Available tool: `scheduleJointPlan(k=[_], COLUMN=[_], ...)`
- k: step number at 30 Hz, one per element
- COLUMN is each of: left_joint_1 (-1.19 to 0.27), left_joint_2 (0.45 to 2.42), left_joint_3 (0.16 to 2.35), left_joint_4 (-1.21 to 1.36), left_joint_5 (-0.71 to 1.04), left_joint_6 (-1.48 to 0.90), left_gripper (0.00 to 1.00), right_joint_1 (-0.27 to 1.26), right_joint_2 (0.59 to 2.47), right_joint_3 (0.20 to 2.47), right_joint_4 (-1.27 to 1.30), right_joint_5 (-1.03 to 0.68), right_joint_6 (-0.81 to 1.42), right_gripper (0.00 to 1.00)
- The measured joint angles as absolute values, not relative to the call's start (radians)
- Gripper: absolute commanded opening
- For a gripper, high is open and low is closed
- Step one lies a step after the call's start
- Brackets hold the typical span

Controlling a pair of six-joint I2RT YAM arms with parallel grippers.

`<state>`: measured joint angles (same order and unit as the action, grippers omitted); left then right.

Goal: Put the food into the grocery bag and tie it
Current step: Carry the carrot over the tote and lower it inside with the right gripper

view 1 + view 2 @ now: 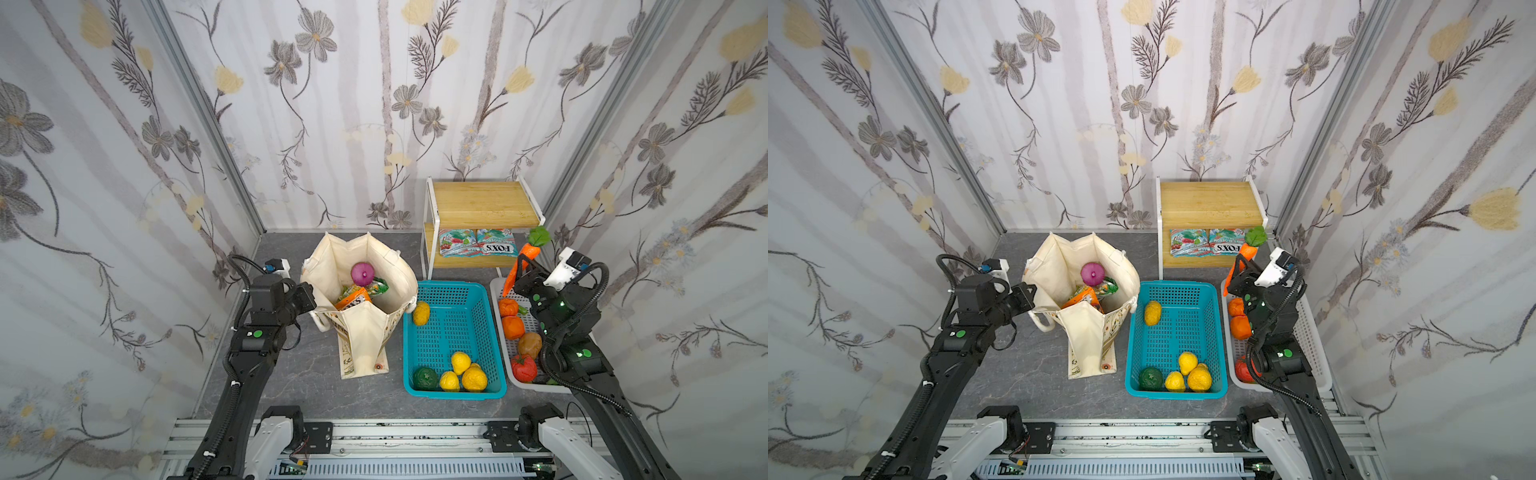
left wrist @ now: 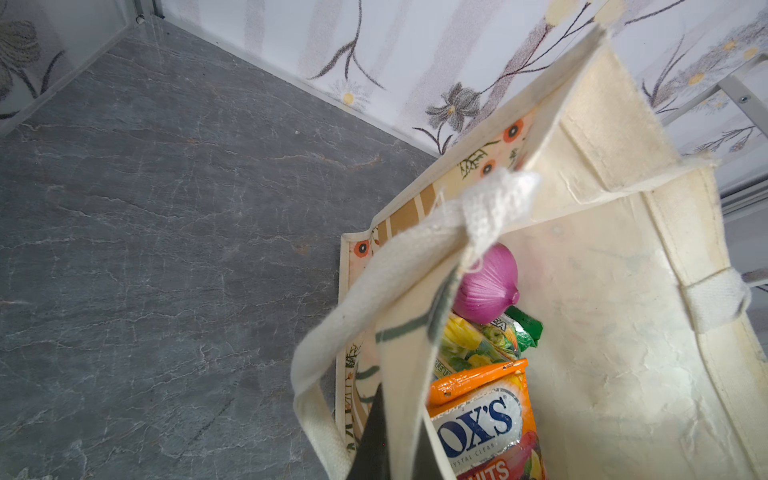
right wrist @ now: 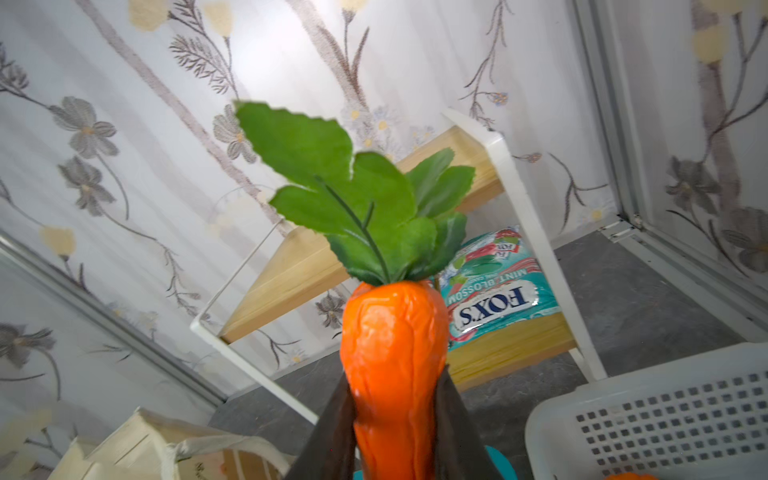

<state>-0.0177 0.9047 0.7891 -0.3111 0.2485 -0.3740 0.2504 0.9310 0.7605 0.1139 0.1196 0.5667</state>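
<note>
Carrot (image 3: 390, 328): raised at the far end of the white basket (image 3: 665, 415), leaves up, well apart from the bag (image 1: 332, 257).
Right gripper (image 3: 395, 399): jaws closed on the carrot's mid-body.
Left gripper (image 2: 402, 415): jaws pinched on the bag's side wall at the rim.
Bag: stands open beside the teal basket (image 1: 457, 299), with the onion (image 1: 362, 274) and packets (image 1: 353, 297) inside.
Carrot feel: probably light, stiff, glossy and tapered, so it may slip; grip the body, not the floppy leaves.
Bag feel: soft, sagging canvas; take the rim or the handles.
</note>
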Motion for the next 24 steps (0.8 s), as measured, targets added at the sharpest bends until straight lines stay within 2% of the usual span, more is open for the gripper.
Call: scheduleJointPlan(k=[7, 17, 24], left_joint_1=[-0.018, -0.018, -0.019], left_joint_2=[0.894, 0.899, 0.901], left_joint_3=[0.797, 0.816, 0.825], left_joint_4=[-0.319, -0.327, -0.334], left_joint_5=[0.263, 0.284, 0.292], left_joint_6=[-0.374, -0.376, -0.377], left_gripper=[0.0, 0.0, 0.0], right_joint_1=[0.519, 0.856, 0.953], right_joint_2=[1.051, 1.4, 1.664], right_joint_3=[0.887, 1.123, 1.309], right_joint_4=[0.189, 0.242, 0.218], right_joint_5=[0.184, 0.208, 0.183], right_joint_6=[0.549, 0.464, 0.426], right_gripper=[0.27, 0.28, 0.28])
